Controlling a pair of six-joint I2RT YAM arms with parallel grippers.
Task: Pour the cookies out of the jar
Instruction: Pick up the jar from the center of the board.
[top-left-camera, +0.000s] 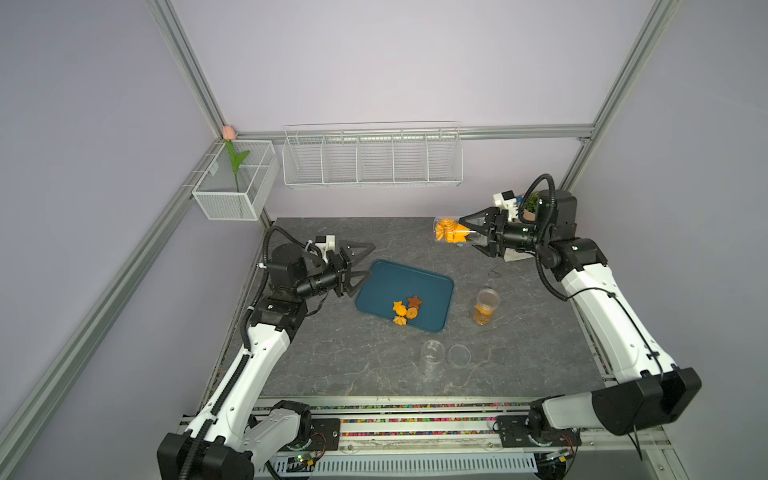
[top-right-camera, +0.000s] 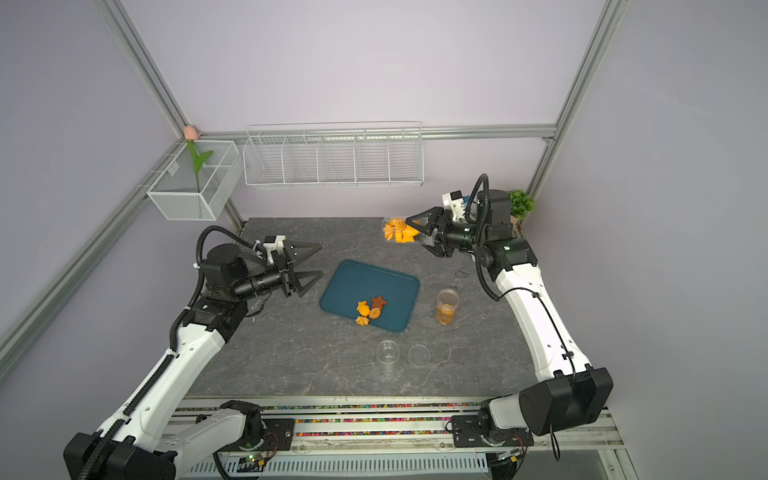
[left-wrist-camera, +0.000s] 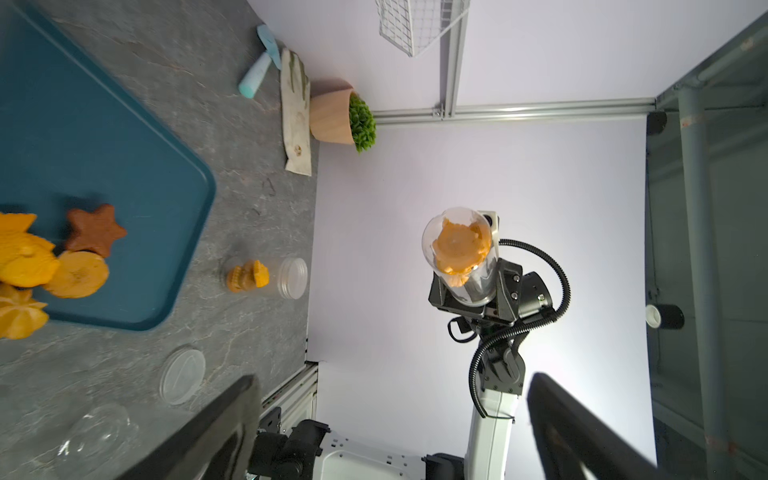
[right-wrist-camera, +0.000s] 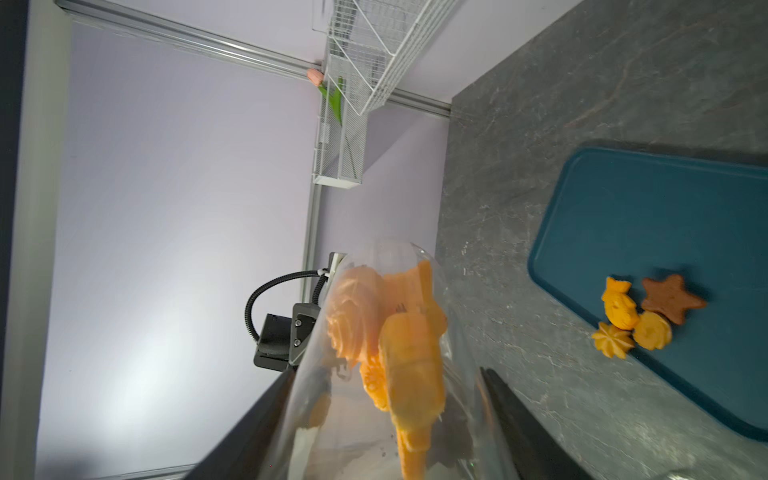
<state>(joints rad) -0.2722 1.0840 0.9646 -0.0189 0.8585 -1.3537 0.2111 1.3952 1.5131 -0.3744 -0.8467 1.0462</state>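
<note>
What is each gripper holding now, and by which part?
The right gripper holds the clear jar by its base end; the open left gripper holds nothing.

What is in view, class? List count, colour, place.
tray: one, teal, centre
cookies on tray: three orange, one brown
held jar: one, clear, orange cookies inside, raised
standing jar: one, clear, right of tray
empty jar: one, clear, table front
lid: one, clear, beside it
wire rack: one, white, back wall
mesh basket with pink tulip: one, white, left wall
plant: one, green, back corner
left gripper: open, beside tray
right gripper: shut on held jar
</note>
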